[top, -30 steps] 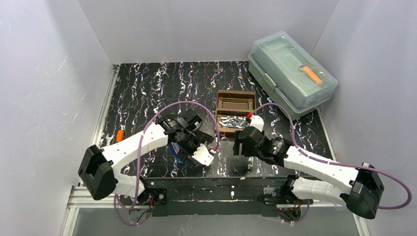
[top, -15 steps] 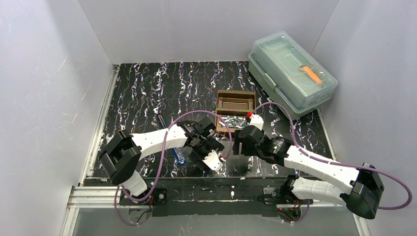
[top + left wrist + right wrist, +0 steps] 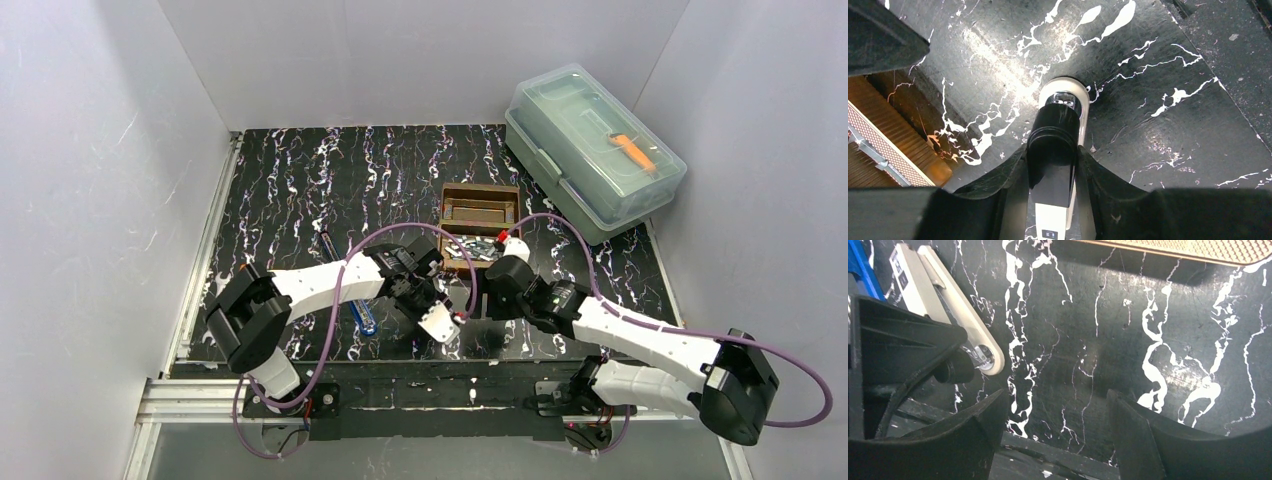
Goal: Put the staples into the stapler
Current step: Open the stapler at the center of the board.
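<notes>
Top external view: the left pincer (image 3: 427,302) is lowered onto the dark marbled surface (image 3: 300,180), and its own body hides what it grips. The right pincer (image 3: 488,290) sits just beside it. Beyond both stands the wooden tray (image 3: 480,188), with the staples (image 3: 470,247) heaped in its nearer compartment. They are close to the right pincer's far side but untouched, so loading has not begun.

Left wrist view: the pincer is clamped on the stapler (image 3: 1057,145), one finger pressing each flank of the black top arm. The cream base beneath pokes out ahead of the fingertips and rests on the surface. This grip probably serves to pin the tool so it cannot slide while the other arm works on it. The tray lies off to the pincer's left, near but not touching the stapler.

Right wrist view: the jaws stand well apart with nothing between them, only bare surface. The stapler's rounded cream end lies to the pincer's left, with the black left pincer over it. A tan edge of the tray crosses ahead. Placed between tool and supply, the empty pincer could go either way: to lift the stapler's top or to fetch a strip.
</notes>
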